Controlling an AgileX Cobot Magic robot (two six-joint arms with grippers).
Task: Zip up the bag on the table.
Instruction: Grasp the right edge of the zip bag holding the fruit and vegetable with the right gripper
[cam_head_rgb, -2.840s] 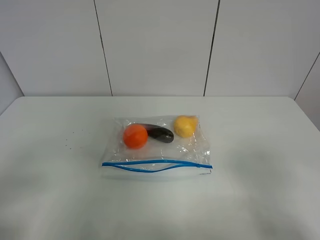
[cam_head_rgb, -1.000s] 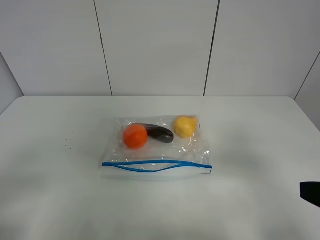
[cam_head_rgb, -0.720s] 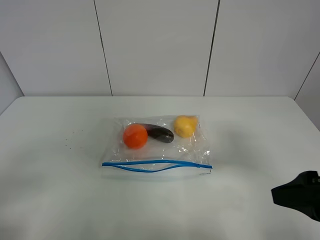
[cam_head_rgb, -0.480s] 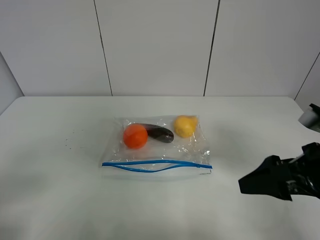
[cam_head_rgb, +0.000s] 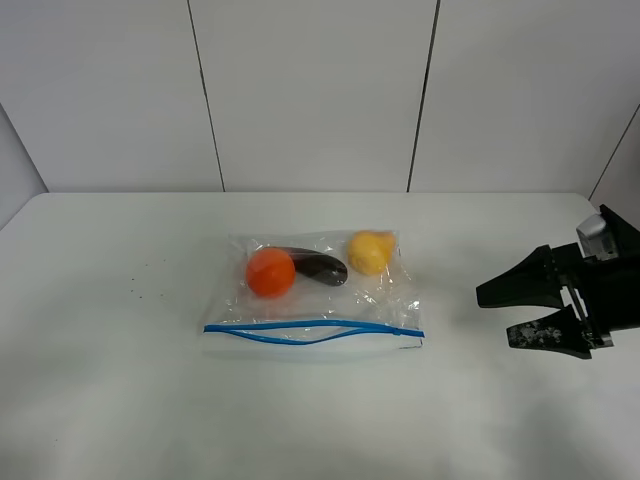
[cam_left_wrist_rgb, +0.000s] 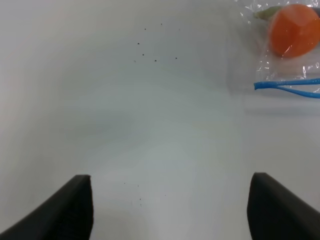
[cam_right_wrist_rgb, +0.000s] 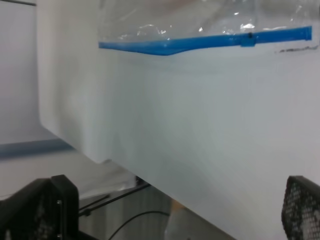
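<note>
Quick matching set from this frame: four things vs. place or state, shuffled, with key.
Sides as in the high view.

Things:
1. orange fruit
2. yellow fruit
3. zipper
4. right gripper

Place or state:
A. open, right of the bag, touching nothing
B. inside the bag, far right corner
C. along the bag's near edge, strips gaping in the middle
D. inside the bag, left side, next to the purple fruit

Pairs: 1-D, 2-B, 3-C, 4-A
</note>
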